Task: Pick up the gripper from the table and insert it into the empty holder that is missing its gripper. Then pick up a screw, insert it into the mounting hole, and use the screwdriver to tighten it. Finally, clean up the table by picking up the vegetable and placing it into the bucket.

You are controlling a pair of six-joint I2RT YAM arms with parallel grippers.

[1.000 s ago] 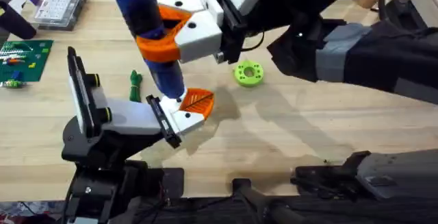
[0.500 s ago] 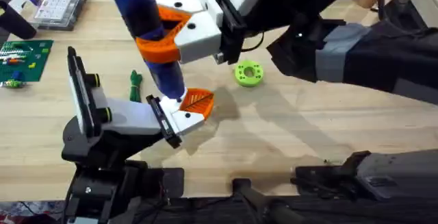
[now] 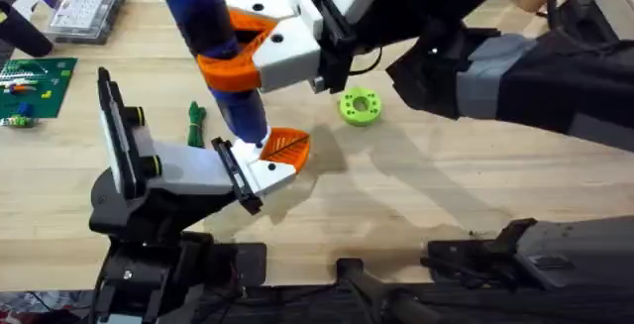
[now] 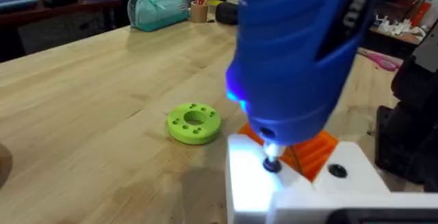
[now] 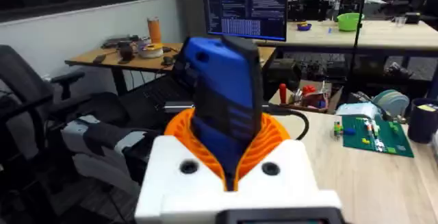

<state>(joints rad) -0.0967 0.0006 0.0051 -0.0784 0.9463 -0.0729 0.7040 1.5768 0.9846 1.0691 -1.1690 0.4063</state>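
You're mid screw-tightening: right gripper (image 3: 243,56) is clamped on the screwdriver (image 3: 213,47), tip in the holder (image 3: 188,170), so next keep it pressed straight.

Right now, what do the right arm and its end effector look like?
The right end effector has a white blocky body with two dark round holes on its face, and its fingers are lined with orange ribbed pads. The right arm is black with a grey section partway along. A thin black cable loops by the wrist.
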